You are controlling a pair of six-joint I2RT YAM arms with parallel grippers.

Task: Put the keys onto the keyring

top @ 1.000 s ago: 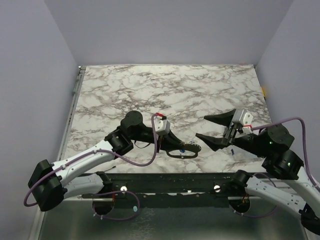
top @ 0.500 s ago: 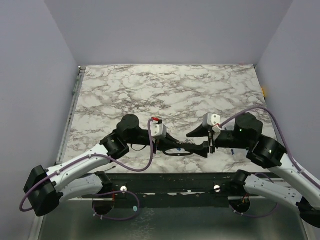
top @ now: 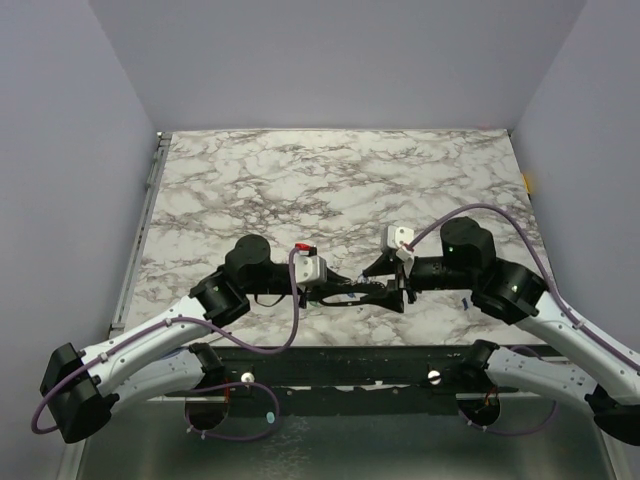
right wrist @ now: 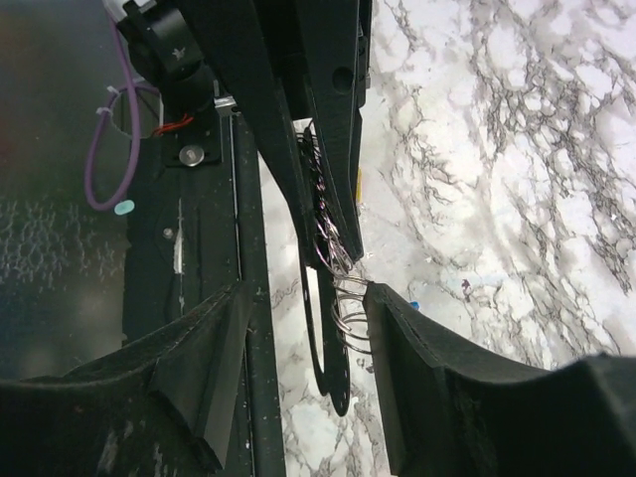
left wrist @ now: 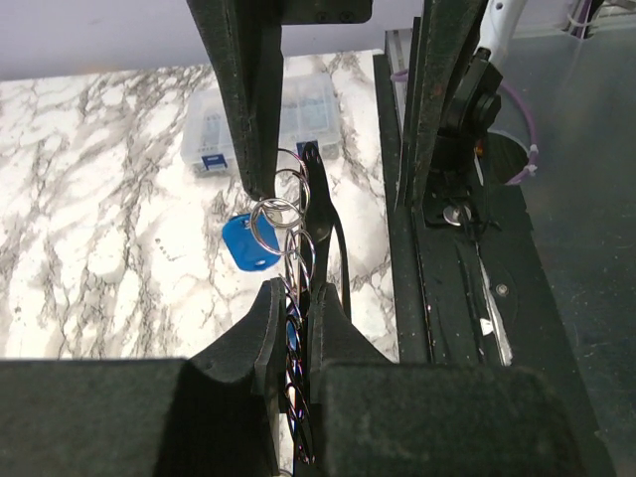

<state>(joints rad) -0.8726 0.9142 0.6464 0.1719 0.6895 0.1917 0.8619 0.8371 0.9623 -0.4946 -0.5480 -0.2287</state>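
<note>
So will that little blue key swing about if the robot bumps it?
Probably. The blue key seems to dangle from a small silver ring rather than being gripped, so a bump would likely swing it. It looks tiny beside the left gripper holding the keyring, so it's probably very light and easy to knock.

Blue key (left wrist: pixel 241 243): beyond the left gripper (left wrist: pixel 296 298) tips, only the head shows. Keyring (left wrist: pixel 306 260): lower end hidden between the left fingers. Clear box (left wrist: pixel 211 134): partly masked by a right gripper (right wrist: pixel 306 298) finger. Overhead, keys too small to resolve.
</note>
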